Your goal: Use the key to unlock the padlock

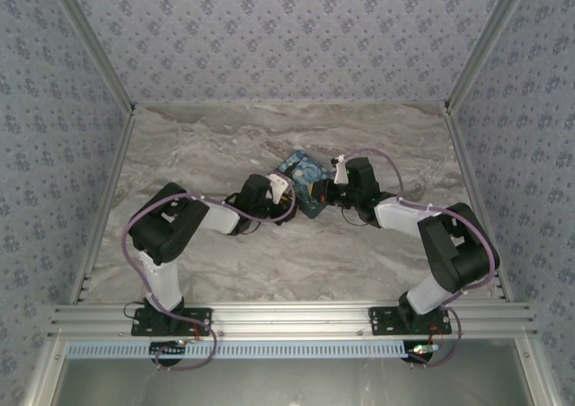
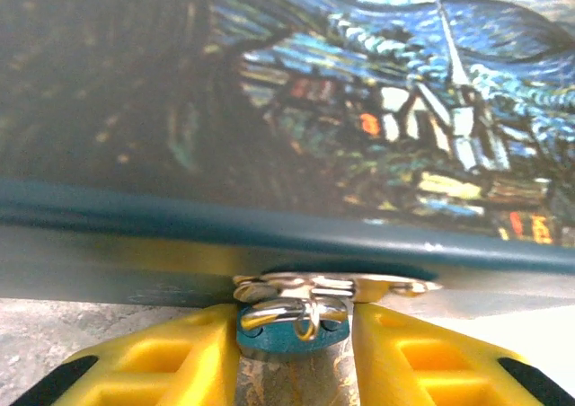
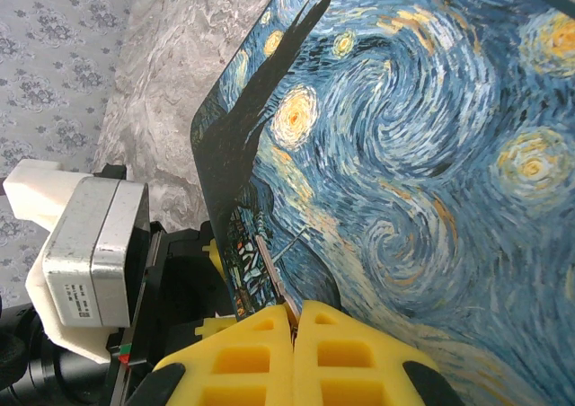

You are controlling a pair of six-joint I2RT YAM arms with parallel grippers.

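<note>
Fingers of the right gripper were pinched shut on the thin metal key; the left gripper clasped the padlock, silvery over teal, at the painted box's edge, mid-table; a camera label beyond was too small to read.

The book sits on the bench between both pincers. Its clasp lies between the left pincer's fingers, and its cover lies just ahead of the right pincer.
</note>
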